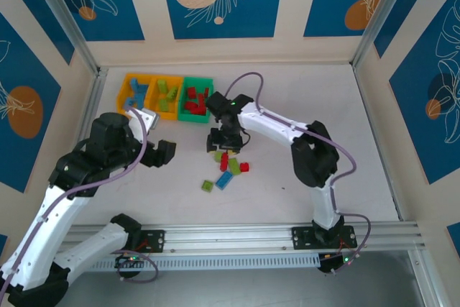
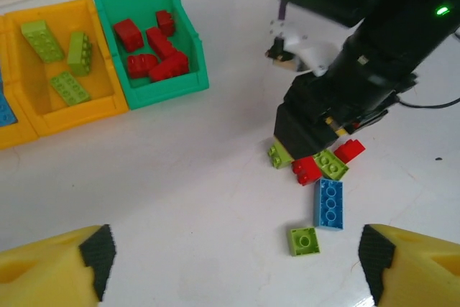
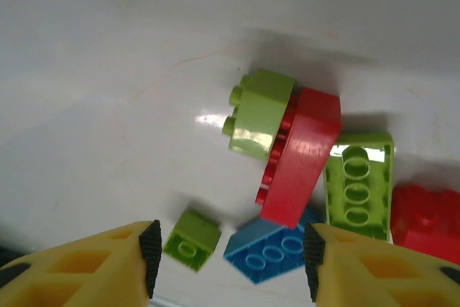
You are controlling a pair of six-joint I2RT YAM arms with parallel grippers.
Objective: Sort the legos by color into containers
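Nearest the right wrist lens were my right pincer's (image 3: pixel 231 264) yellow fingers (image 3: pixel 86 267). They stood part open with nothing between the pads, low over the loose pile on the bench (image 1: pixel 323 91). Just beyond the tips lay the red brick (image 3: pixel 298 156), tipped up on edge, its studs pressed against a small lime brick (image 3: pixel 260 114). Its long axis ran near to far, leaning slightly right, so roughly in line with the gap rather than across it. Its near end sat just beyond the two fingers. I judged a close there would catch its long sides, though the lime piece might come along.

Crowding it were a long lime brick (image 3: pixel 357 185) on the right, a blue brick (image 3: pixel 269 253) beneath the gap, and another red one (image 3: pixel 424 221). The right arm was plainly nearer. The left pincer (image 2: pixel 231 264) hung wide open and empty, well back on the near left. The green bin (image 2: pixel 172 88) holding the reds sat far and left of the pile, beside the orange-yellow bin (image 2: pixel 79 113) of limes.
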